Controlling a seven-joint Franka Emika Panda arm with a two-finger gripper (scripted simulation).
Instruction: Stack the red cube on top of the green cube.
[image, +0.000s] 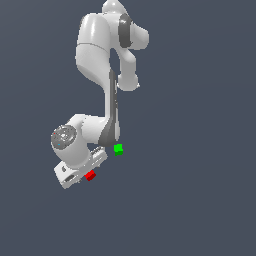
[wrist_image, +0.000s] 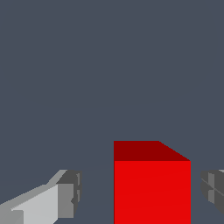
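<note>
The red cube (image: 90, 175) lies on the grey floor, partly under the edge of my white hand in the exterior view. In the wrist view the red cube (wrist_image: 152, 188) stands in the space between my two fingers. My gripper (wrist_image: 141, 192) is open around it. One fingertip (wrist_image: 70, 194) stands well clear of the cube and the other (wrist_image: 213, 189) is a small gap from its side. In the exterior view the gripper (image: 86, 173) is low over the red cube. The green cube (image: 118, 149) sits apart, toward the exterior view's right and farther up in that picture, beside my forearm.
My white arm (image: 110, 75) reaches down from the top of the exterior view and passes close by the green cube. A plain dark grey floor (image: 200, 200) lies all around.
</note>
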